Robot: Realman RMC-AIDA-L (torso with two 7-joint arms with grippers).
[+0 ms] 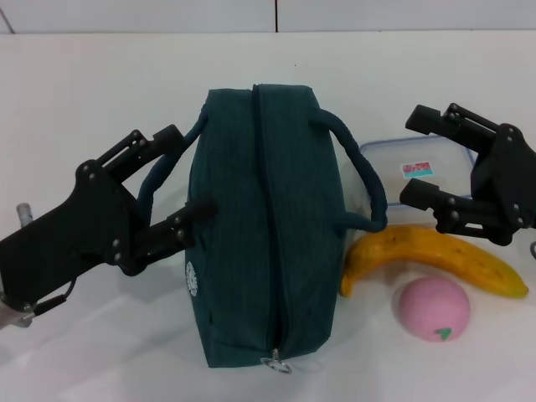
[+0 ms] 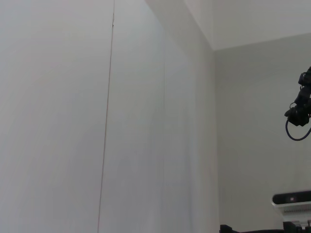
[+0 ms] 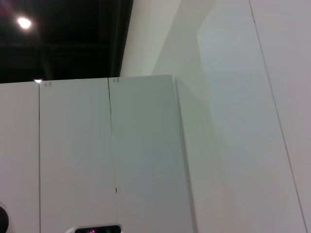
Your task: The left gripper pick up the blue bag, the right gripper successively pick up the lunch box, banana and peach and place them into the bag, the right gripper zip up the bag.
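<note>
White table point(image 1: 100, 100); lunch box point(image 1: 419, 159) label unreadable; left hand point(image 1: 180, 180) wide beside bag point(image 1: 264, 226); right hand point(image 1: 414, 159) wide.

Head view: bright, even overhead light on glossy white table point(image 1: 100, 100); surface near washed out. Soft short shadows under dark teal fabric bag point(image 1: 260, 226), yellow curved banana point(image 1: 435, 255) and pink round peach point(image 1: 432, 308). Faint sheen on clear plastic lunch box point(image 1: 419, 159). Focus sharp overall, no visible edge distortion. Left wrist view: flat grey-white light on plain wall panels, low contrast. Right wrist view: dark ceiling with one glaring round lamp point(image 3: 24, 22); soft shadow band across white panels.
</note>
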